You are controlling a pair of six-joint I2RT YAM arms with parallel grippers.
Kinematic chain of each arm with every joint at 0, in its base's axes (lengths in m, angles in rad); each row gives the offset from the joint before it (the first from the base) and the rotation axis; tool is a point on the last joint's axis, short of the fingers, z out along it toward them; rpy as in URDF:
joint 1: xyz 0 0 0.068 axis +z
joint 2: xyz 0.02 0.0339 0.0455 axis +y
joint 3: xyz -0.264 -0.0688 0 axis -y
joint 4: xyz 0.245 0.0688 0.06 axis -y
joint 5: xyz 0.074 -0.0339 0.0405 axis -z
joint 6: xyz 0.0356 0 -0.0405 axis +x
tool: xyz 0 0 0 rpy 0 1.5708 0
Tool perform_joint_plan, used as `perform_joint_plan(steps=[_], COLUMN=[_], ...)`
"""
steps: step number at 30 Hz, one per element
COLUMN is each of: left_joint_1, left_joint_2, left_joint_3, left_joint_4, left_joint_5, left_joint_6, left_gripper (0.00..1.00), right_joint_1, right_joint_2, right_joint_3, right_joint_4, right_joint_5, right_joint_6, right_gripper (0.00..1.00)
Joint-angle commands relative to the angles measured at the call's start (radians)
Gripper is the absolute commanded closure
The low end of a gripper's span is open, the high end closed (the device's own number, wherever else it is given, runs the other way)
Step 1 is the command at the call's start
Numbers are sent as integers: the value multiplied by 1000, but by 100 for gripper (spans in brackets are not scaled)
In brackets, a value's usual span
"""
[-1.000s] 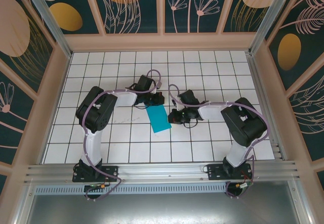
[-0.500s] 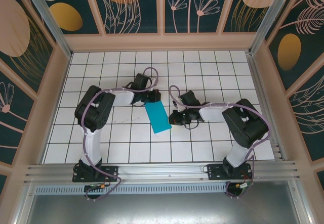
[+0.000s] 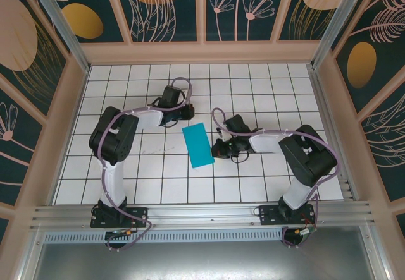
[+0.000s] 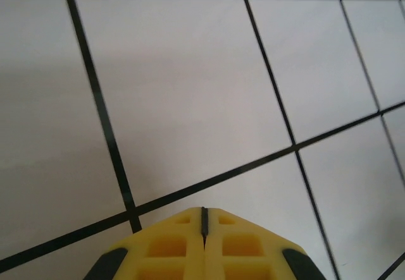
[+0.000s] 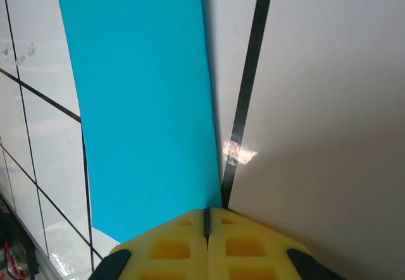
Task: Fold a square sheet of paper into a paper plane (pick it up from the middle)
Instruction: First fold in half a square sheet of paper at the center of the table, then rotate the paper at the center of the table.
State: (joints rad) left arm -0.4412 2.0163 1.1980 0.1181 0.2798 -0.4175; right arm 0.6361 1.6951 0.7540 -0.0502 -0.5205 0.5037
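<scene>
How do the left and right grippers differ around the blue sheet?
The right gripper points at the long edge of the blue sheet; the left gripper faces bare tiles. The right gripper is beside the sheet; the left gripper stands off its far corner. Both are shut, holding nothing.

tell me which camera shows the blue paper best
The top external view: the whole blue paper shows as a narrow rectangle, all four edges visible. The right wrist view gives a close strip of it, cropped at the top. The left wrist view faces white tiles.
</scene>
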Motion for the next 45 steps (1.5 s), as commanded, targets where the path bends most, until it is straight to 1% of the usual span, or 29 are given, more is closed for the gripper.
perform_joint_plan(steps=[1, 2, 4, 6, 9, 10, 13, 18, 21, 25, 28, 31, 33, 35, 39, 41, 45], left_joint_1=[-2, -2, -1, -1, -2, -2, -1, -2, -2, -2, -2, -3, -6, -9, -44, -70, -119], left_joint_2=[-133, -161, -229, -295, -404, -435, -513, -613, -653, -655, -645, -645, -649, -652, -657, -654, -641], left_joint_3=[-23, -38, -85, -144, -219, -266, -335, -432, -488, -525, -548, -584, -610, -631, -669, -676, -680], left_joint_4=[-4, -13, -25, -22, -24, -30, -51, -70, -43, -17, 14, 57, 81, 94, 121, 122, 129], left_joint_5=[-103, -139, -197, -231, -257, -263, -272, -260, -224, -142, -77, -20, 14, 37, 68, 70, 68], left_joint_6=[-97, -121, -171, -218, -279, -297, -340, -359, -372, -391, -420, -469, -504, -540, -597, -618, -652], left_gripper=[87, 83, 69, 57, 37, 33, 21, 3, 1, 2, 2, 1, 1, 1, 2, 2, 1], right_joint_1=[33, 35, 34, 28, 17, 15, 11, 4, -7, -21, -31, -59, -83, -84, -83, -81, -62], right_joint_2=[-38, -51, -82, -90, -44, -16, 73, 186, 242, 304, 323, 329, 317, 296, 242, 201, 119], right_joint_3=[-13, -7, 18, 56, 130, 156, 229, 344, 386, 410, 408, 390, 354, 331, 340, 350, 342], right_joint_4=[-96, -83, -61, -47, -29, -23, -13, -13, -8, -5, -32, -92, -70, -45, -7, -20, -74], right_joint_5=[-12, -20, 4, 46, 89, 104, 147, 167, 160, 151, 205, 315, 316, 313, 260, 259, 279], right_joint_6=[91, 111, 138, 142, 135, 131, 121, 105, 107, 113, 132, 210, 260, 285, 262, 233, 190], right_gripper=[100, 100, 100, 100, 100, 100, 99, 92, 90, 88, 88, 87, 87, 87, 84, 81, 69])
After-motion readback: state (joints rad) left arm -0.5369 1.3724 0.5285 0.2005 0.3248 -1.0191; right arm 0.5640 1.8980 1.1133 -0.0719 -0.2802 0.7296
